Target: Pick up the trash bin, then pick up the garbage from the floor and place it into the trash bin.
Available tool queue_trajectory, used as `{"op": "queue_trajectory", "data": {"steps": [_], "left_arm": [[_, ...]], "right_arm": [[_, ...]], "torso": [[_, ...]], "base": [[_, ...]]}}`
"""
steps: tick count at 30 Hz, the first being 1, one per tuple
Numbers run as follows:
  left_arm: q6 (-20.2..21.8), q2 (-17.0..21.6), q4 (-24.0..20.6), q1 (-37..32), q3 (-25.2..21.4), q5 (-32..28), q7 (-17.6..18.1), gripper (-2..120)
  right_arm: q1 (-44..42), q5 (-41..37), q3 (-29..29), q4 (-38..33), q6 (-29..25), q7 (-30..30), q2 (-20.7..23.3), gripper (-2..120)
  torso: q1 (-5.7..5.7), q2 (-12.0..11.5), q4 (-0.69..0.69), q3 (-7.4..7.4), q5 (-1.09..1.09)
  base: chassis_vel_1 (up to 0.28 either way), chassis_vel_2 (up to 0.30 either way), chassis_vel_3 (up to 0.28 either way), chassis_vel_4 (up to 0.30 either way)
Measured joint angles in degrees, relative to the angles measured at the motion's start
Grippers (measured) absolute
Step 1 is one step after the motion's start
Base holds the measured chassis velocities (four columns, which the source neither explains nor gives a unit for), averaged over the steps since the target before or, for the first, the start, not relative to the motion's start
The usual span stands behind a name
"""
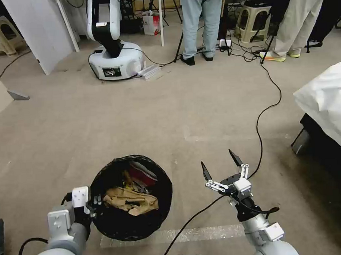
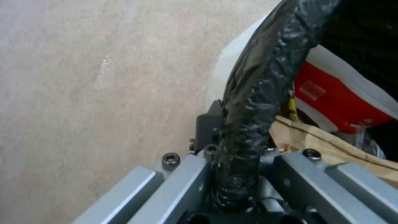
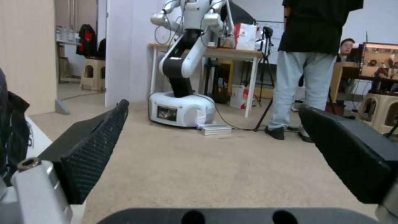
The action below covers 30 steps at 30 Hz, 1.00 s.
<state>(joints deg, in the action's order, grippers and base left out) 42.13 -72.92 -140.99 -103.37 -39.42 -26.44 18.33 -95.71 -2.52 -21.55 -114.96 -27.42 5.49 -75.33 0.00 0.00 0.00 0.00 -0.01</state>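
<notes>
The trash bin (image 1: 118, 225), a round white bucket lined with a black bag, hangs low at my front left. My left gripper (image 1: 95, 203) is shut on its rim. In the left wrist view the bag-wrapped rim (image 2: 253, 102) runs between the jaws of the left gripper (image 2: 238, 149). Garbage lies inside the bin: a brown paper bag (image 1: 130, 201), a red-white packet (image 1: 142, 174) and a bit of yellow wrapper. The packet (image 2: 331, 99) and the paper bag (image 2: 315, 140) show close up. My right gripper (image 1: 221, 163) stands open and holds nothing, right of the bin; its fingers (image 3: 99, 137) frame bare carpet.
A black cable (image 1: 258, 123) runs across the carpet past my right gripper. A bed with a white cover (image 1: 329, 96) stands at the right. Another white robot (image 1: 111, 58) is at the back left; people stand to the right of it. A clear tape strip (image 1: 206, 234) lies near my base.
</notes>
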Motion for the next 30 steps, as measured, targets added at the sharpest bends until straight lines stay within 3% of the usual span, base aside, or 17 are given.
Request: {"op": "queue_trajectory", "data": {"steps": [14, 30], "left_arm": [[0.2, 3.2, 5.5, 4.4, 0.7, -7.3, 0.7, 0], [0.1, 4.9, 10.5, 5.3, 1.4, -10.3, 1.5, 0]], "right_arm": [[0.0, 1.6, 0.4, 0.2, 0.5, 0.7, -1.4, 99], [-0.6, 2.7, 0.4, 0.7, -0.4, 1.6, -2.9, 98]], "torso": [[0.0, 0.0, 0.0, 0.0, 0.01], [0.0, 0.0, 0.0, 0.0, 0.01]], "base": [[0.0, 0.0, 0.0, 0.0], [0.0, 0.0, 0.0, 0.0]]}}
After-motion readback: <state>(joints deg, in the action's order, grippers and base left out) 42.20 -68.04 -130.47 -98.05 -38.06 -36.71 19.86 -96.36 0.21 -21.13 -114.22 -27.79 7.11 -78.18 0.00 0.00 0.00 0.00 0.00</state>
